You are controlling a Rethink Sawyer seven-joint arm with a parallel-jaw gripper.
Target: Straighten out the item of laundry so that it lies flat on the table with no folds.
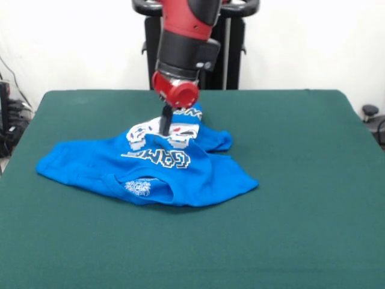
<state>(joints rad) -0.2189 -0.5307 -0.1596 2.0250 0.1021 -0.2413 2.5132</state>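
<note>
The item of laundry (150, 165), a bright blue T-shirt with a white pixel print and lettering, lies rumpled a little left of the middle of the green table (301, 211). Its collar faces the near side and the far part is bunched and folded over. The red and black arm comes down from above, and my gripper (165, 129) is holding up the bunched far part of the shirt, right at the white print.
The table's green cloth stretches wide to the right of the shirt and toward the near edge. Cables and equipment sit off the table's left edge (9, 120). A small dark object (370, 111) stands beyond the right edge.
</note>
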